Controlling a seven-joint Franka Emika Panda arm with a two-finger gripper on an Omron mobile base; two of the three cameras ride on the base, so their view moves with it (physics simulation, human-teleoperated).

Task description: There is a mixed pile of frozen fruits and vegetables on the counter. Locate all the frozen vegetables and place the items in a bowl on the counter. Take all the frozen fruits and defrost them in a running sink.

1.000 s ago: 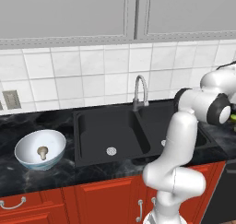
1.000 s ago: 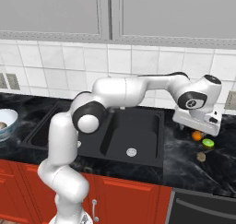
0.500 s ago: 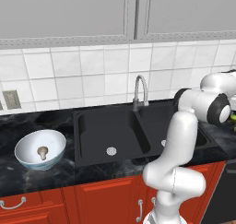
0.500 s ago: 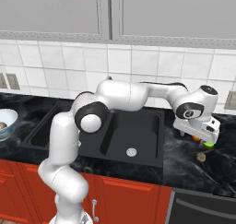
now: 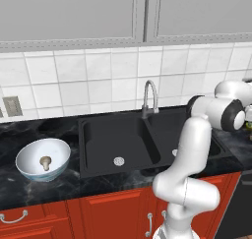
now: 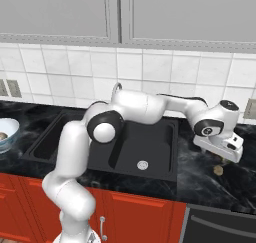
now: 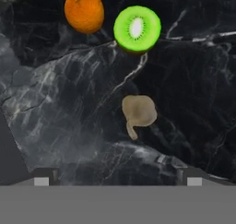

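Observation:
In the hand view my gripper (image 7: 117, 179) is open, its two fingertips (image 7: 41, 180) wide apart low over the black counter (image 7: 55, 103). Straight ahead of them lies one frozen vegetable, a tan mushroom (image 7: 138, 111), on its side. Beyond it sit the frozen fruits: an orange (image 7: 84, 9) and a green kiwi half (image 7: 137, 28), close together. From the right base view the gripper (image 6: 224, 157) hangs just above that mushroom (image 6: 218, 170), right of the sink (image 6: 145, 147). The bowl (image 5: 27, 157) stands on the counter left of the sink (image 5: 123, 139) with another mushroom (image 5: 46, 162) in it.
A curved silver faucet (image 5: 149, 98) rises behind the sink's divider. My white arm (image 6: 150, 104) stretches across the right basin. Red cabinets (image 5: 98, 213) run under the counter, a tiled wall behind. The bowl's rim (image 6: 11, 128) shows at the far left edge.
The hand has come down and a little forward over the pile on the right counter. The jaws have stayed open, and the bowl and its mushroom have not moved.

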